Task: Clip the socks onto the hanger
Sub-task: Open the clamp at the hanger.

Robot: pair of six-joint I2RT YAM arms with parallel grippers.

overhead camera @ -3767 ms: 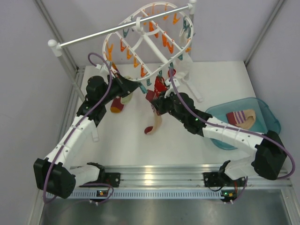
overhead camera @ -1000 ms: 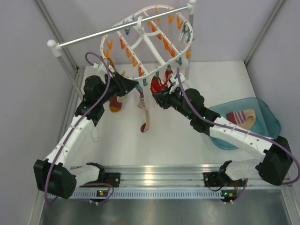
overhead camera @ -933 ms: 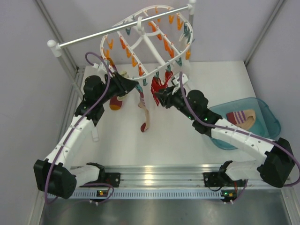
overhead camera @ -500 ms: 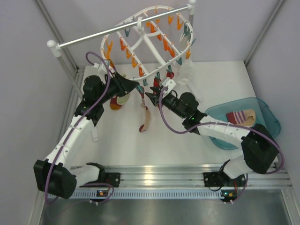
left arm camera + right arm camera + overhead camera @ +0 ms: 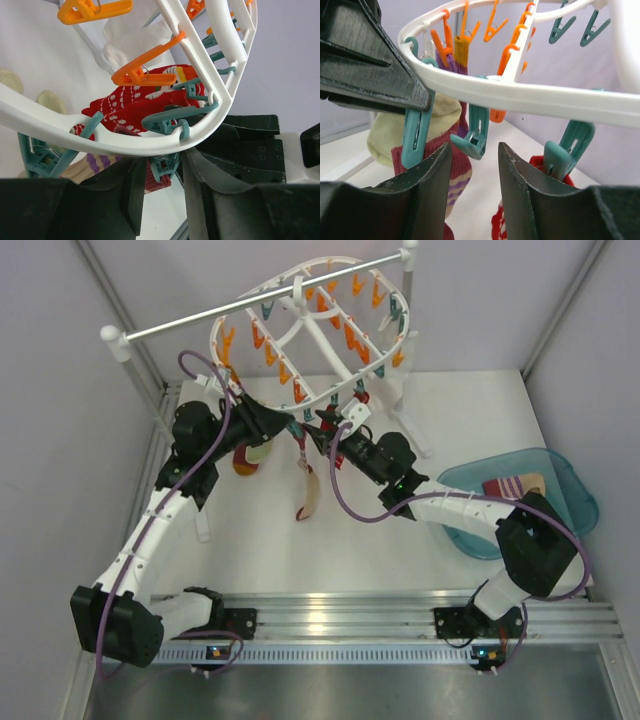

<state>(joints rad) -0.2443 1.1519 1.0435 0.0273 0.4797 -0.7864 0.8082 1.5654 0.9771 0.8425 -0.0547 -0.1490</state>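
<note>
The white oval hanger (image 5: 322, 338) hangs from the rail, its near rim (image 5: 100, 135) low between my two grippers. One cream sock (image 5: 308, 485) with a red toe dangles from that rim. A teal clip (image 5: 165, 172) is shut on its red cuff (image 5: 154, 182). My left gripper (image 5: 289, 426) (image 5: 162, 162) stands open astride this clip, with the left finger apart from it. The right gripper (image 5: 329, 436) (image 5: 474, 147) is open and empty, just under another teal clip (image 5: 477, 132). The second sock (image 5: 513, 487) lies in the teal basin.
A maroon sock (image 5: 248, 455) hangs at the left and a red patterned sock (image 5: 130, 102) hangs beside the clipped one. The metal rail (image 5: 200, 318) on white posts spans the back. The teal basin (image 5: 565, 475) stands at the right.
My right arm has swung left along the hanger's near rim and its jaws have spread wider. The left jaws have eased apart slightly. The cream sock stays hanging.
</note>
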